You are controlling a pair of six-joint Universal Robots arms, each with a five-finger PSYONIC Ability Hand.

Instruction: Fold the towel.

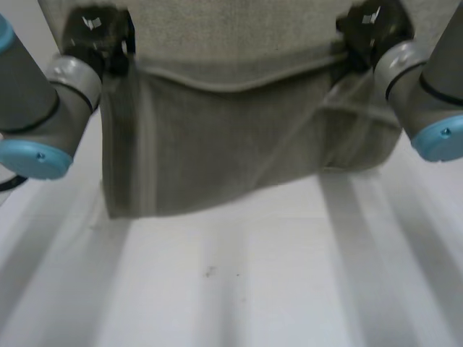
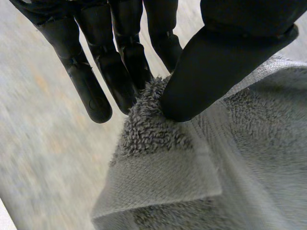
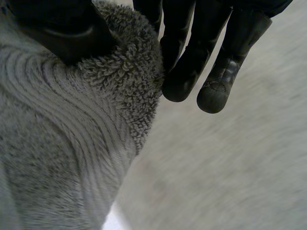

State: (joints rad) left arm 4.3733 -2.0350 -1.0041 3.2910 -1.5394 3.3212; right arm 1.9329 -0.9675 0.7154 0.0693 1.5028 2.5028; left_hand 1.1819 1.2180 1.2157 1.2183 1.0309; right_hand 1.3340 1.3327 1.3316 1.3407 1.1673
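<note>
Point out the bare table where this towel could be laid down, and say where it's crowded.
Bare: the wide stretch of white table on the near side of the towel, up to its near edge. Crowded: the far band, where the left hand and right hand each pinch a towel corner, with cloth spanning between them.

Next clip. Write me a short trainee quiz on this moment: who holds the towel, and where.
1. True or false: the left hand and the right hand each pinch the towel.
2. The left hand holds the towel at: A) a corner; B) its middle; C) nowhere.
3. Fill in: the towel is ___ in colour, the table white.
Key: 1 true; 2 A; 3 grey.
</note>
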